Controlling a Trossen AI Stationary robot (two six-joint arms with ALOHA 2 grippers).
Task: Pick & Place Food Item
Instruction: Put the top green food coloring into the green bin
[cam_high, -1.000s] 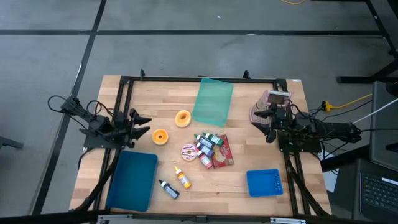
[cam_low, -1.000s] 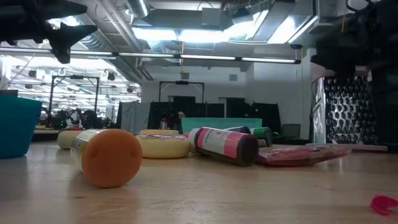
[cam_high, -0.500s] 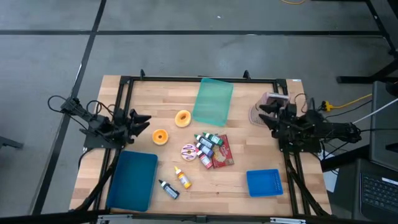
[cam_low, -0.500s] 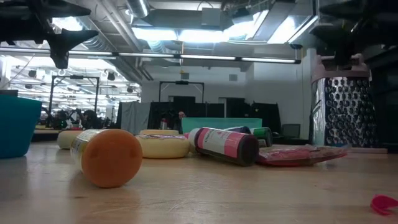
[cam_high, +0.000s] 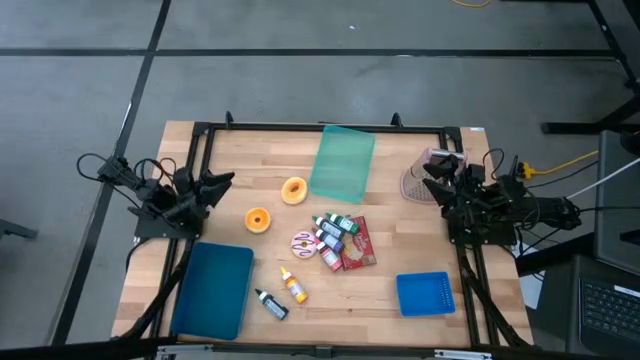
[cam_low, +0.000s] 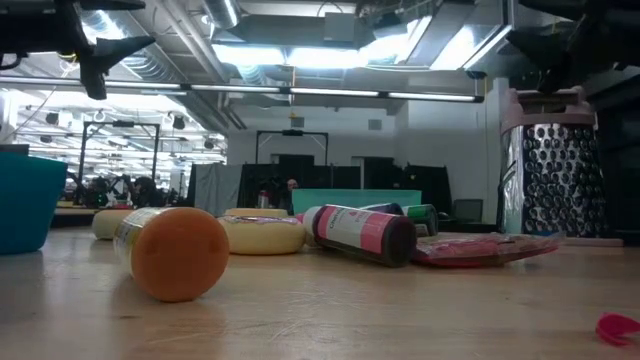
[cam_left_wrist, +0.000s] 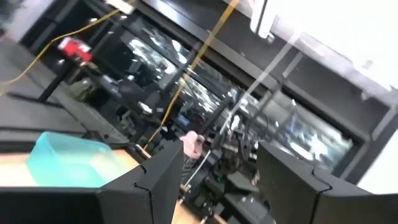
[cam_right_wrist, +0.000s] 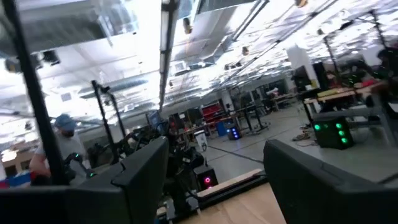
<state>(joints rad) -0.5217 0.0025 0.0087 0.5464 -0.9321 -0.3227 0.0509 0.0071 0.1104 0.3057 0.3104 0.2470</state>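
Although the task is to pick and place a food item, neither arm holds anything at this moment. At the left edge of the worktop (cam_high: 230, 150), the left end effector (cam_high: 222, 182) is raised above the surface, its fingers apart and empty. Below it in the high view lies a dark blue tray (cam_high: 213, 290), which may be the place for the food, though this is only my judgement. Near the left end effector sits a small orange round piece (cam_high: 258, 219), and beside it a yellow donut (cam_high: 294, 190); these look like the food items, and both rest free on the wood, within reach of the left arm. In the centre lies a teal bin (cam_high: 341, 162), and under it a cluster of small bottles (cam_high: 333, 232), a pink frosted donut (cam_high: 303, 242) and a red packet (cam_high: 358, 244), close together and partly touching. Two more bottles (cam_high: 283, 293) lie apart toward the front. Farther right is a blue basket (cam_high: 425, 293). At the right edge stands a metal grater (cam_high: 424, 176), upright, and just beside it is the right end effector (cam_high: 437, 186), also lifted, with its fingers apart and nothing between them. Both arms seem parked high so the items stay free.
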